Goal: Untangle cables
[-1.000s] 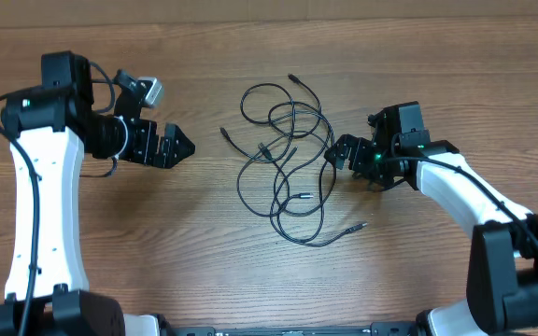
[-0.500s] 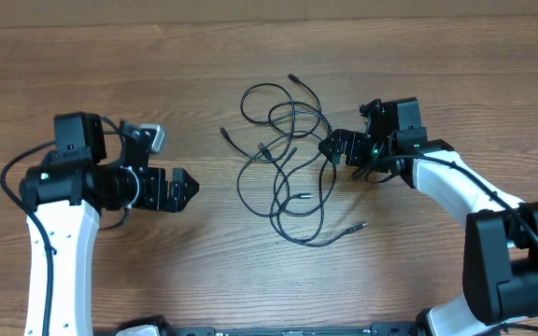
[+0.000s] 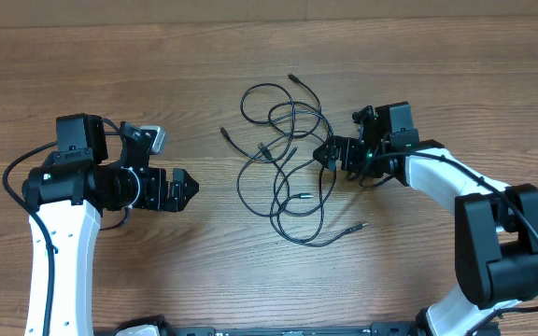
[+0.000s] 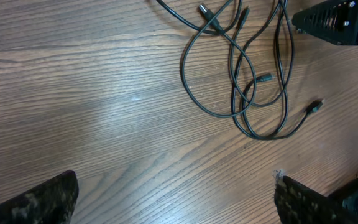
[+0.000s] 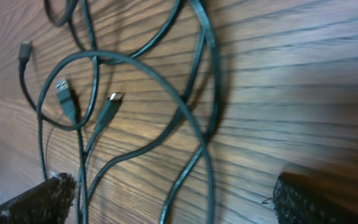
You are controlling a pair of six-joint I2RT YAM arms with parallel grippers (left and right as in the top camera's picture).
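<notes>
Right gripper (image 3: 323,153) now at cables (image 3: 285,157)
You advanced it, jaws wide, empty, grasp pending; left gripper (image 3: 191,187) open, empty too

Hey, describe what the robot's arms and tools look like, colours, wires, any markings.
The left arm and right arm have smooth white shells, chunky black joints and thick black wires looping alongside. A small green light glows near each wrist. The left tool and right tool are black; their finger pads look dark and rough. A silvery camera housing sits on the left wrist.
</notes>
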